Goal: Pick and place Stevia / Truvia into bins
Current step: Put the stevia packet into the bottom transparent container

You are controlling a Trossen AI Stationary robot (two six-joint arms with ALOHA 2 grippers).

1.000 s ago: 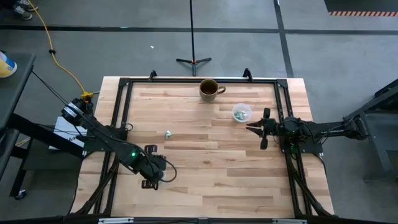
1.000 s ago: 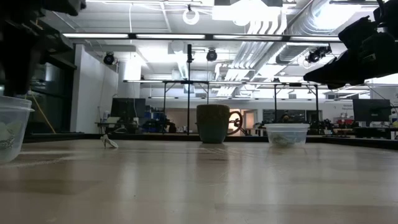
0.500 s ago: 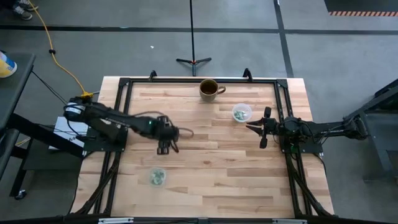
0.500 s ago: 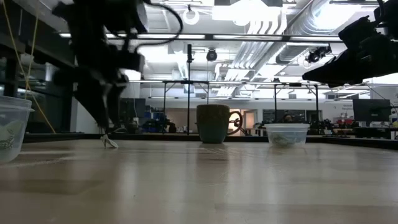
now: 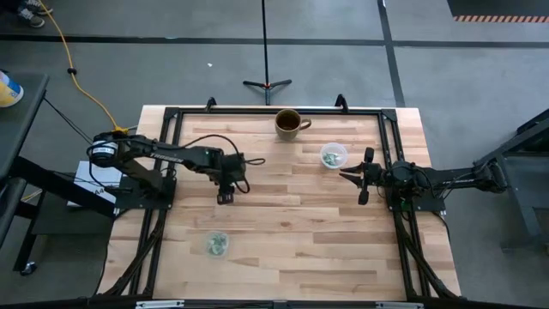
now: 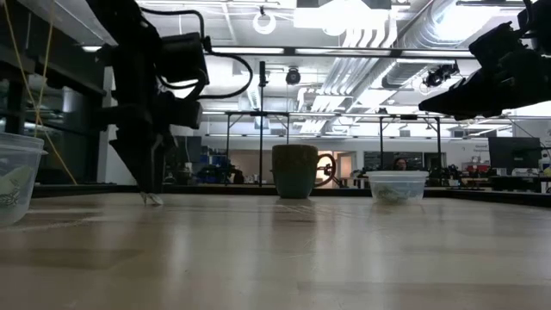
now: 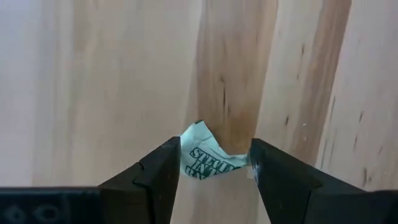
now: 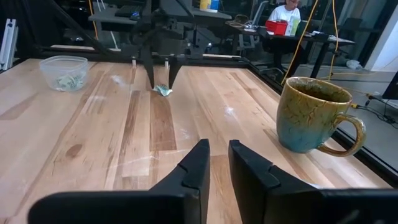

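One pale green and white Stevia packet [image 7: 208,157] lies crumpled on the wood left of the table's centre, also seen in the right wrist view [image 8: 163,91]. My left gripper [image 5: 229,184] stands over it, pointing down, partly open around the packet. Two clear cups serve as bins. One [image 5: 216,244] stands near the table's near left part, the other [image 5: 333,155] at the far right; both hold packets. My right gripper [image 5: 345,176] hovers partly open beside the far right cup, touching nothing. My left gripper [image 7: 214,167] has the crumpled packet between its two parted fingers, each finger by one side edge [image 7: 184,155]. The fingers come from above, pointing down. The packet bows up between them, and its underside rests on the table.
A brown mug [image 5: 289,123] stands at the table's far edge, left of the far right cup. A black frame [image 5: 171,116] runs around the tabletop. Bare wood lies between the two cups. A person sits at a desk in the room beyond [image 8: 289,9].
My left gripper has swung from above the near left cup toward the table's far edge and come down over the packet, its fingers now at table height on either side of it. The near left cup has come into view. The packet has stayed in place.
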